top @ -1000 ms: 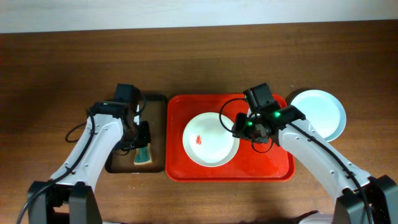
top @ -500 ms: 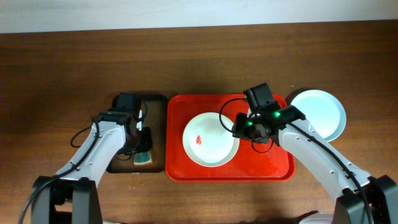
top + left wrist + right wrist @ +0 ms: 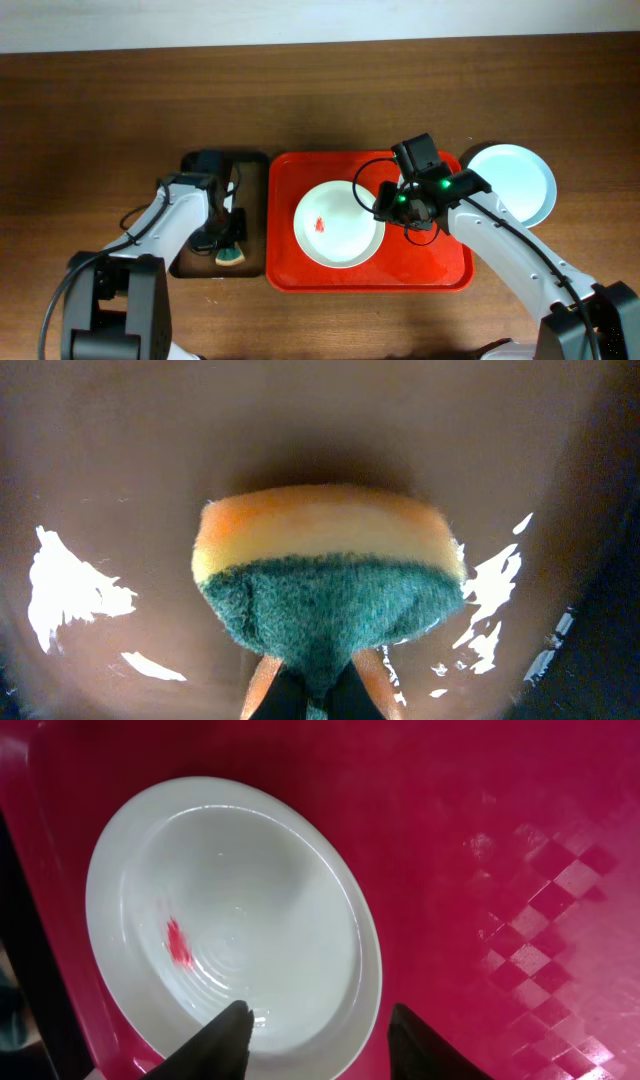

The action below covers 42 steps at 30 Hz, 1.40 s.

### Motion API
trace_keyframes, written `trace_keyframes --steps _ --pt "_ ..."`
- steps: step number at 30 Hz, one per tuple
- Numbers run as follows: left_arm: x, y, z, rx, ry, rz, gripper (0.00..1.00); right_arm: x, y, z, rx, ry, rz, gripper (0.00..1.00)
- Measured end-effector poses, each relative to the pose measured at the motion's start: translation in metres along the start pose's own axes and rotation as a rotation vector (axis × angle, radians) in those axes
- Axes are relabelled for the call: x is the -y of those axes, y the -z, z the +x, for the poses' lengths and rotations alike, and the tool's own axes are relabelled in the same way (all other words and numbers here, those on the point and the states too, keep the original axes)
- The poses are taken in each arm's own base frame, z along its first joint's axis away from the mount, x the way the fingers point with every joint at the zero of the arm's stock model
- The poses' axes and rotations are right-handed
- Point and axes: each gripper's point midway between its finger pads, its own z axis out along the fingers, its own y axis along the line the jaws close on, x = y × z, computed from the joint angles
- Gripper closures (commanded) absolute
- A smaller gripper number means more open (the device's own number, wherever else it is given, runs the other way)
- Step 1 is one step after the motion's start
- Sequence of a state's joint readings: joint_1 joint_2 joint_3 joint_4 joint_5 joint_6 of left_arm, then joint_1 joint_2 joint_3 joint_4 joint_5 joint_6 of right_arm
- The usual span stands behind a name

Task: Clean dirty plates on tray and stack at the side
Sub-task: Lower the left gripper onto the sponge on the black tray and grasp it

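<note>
A white plate [image 3: 338, 224] with a small red smear lies on the red tray [image 3: 440, 270]. It also shows in the right wrist view [image 3: 250, 920]. My right gripper [image 3: 387, 206] is open, and its fingers [image 3: 325, 1032] straddle the plate's right rim. A pale blue plate [image 3: 512, 183] sits on the table to the right of the tray. I cannot make out a separate mint green plate. My left gripper [image 3: 228, 243] is shut on a yellow and green sponge [image 3: 325, 575] and pinches its green side [image 3: 318, 685].
A narrow black-rimmed brown tray [image 3: 190, 262] lies left of the red tray, with the sponge [image 3: 231, 257] at its near end. Its glossy brown floor [image 3: 120, 480] fills the left wrist view. Wooden table runs all around.
My left gripper has moved toward the near end of the brown tray and closed on the sponge, which still lies green side up. The right arm and plates have not moved.
</note>
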State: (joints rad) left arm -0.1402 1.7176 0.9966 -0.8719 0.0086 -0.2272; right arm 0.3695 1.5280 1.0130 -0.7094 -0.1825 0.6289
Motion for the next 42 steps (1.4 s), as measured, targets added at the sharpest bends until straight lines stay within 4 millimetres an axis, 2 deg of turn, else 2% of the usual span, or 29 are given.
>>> trace_keyframes --steps 1,4,6,7,9,15,19,20,22,30,34,35,36,37,41,42 --pt "0.001 0.008 -0.008 0.022 -0.005 0.003 1.0 0.0 0.0 0.0 0.0 0.002 0.0 0.5" --pt "0.009 0.054 -0.041 0.193 -0.054 0.033 1.0 0.001 0.0 0.001 -0.006 0.0 0.005 0.48" --pt "0.011 0.079 -0.048 0.274 -0.069 0.048 1.0 0.004 -0.002 0.004 -0.014 -0.002 0.01 0.48" --pt "0.012 0.083 -0.049 0.288 -0.08 0.054 1.0 0.009 -0.007 0.01 -0.03 -0.005 0.022 0.49" --pt "0.015 0.08 -0.052 0.3 -0.094 0.065 1.0 0.018 -0.016 0.02 -0.06 -0.012 0.044 0.5" --pt "0.013 0.054 -0.042 0.28 -0.104 0.067 1.0 0.022 -0.032 0.02 -0.079 -0.018 0.058 0.63" --pt "0.012 0.045 -0.037 0.267 -0.105 0.065 1.0 0.031 -0.048 0.027 -0.129 -0.027 0.094 0.64" --pt "0.012 0.046 -0.038 0.27 -0.105 0.066 1.0 0.032 -0.051 0.027 -0.131 -0.029 0.096 0.71" --pt "0.012 0.046 -0.038 0.271 -0.105 0.066 1.0 0.033 -0.053 0.028 -0.137 -0.021 0.1 0.96" --pt "0.012 0.043 -0.037 0.272 -0.105 0.066 1.0 0.032 -0.054 0.028 -0.135 -0.027 0.098 0.96" --pt "0.009 0.023 -0.026 0.253 -0.105 0.063 1.0 0.032 -0.054 0.026 -0.13 -0.026 0.095 0.95" --pt "0.009 0.021 -0.026 0.258 -0.105 0.064 0.9 0.032 -0.054 0.026 -0.13 -0.025 0.094 0.95" --pt "0.009 0.018 -0.025 0.26 -0.104 0.064 0.68 0.032 -0.054 0.026 -0.13 -0.025 0.094 0.95" --pt "0.008 0.015 -0.022 0.252 -0.109 0.062 0.57 0.032 -0.054 0.026 -0.129 -0.026 0.094 0.95" --pt "0.009 0.014 -0.023 0.257 -0.108 0.064 0.58 0.032 -0.054 0.026 -0.13 -0.025 0.094 0.95" --pt "0.009 0.015 -0.023 0.258 -0.107 0.064 0.61 0.032 -0.054 0.026 -0.13 -0.025 0.094 0.95"
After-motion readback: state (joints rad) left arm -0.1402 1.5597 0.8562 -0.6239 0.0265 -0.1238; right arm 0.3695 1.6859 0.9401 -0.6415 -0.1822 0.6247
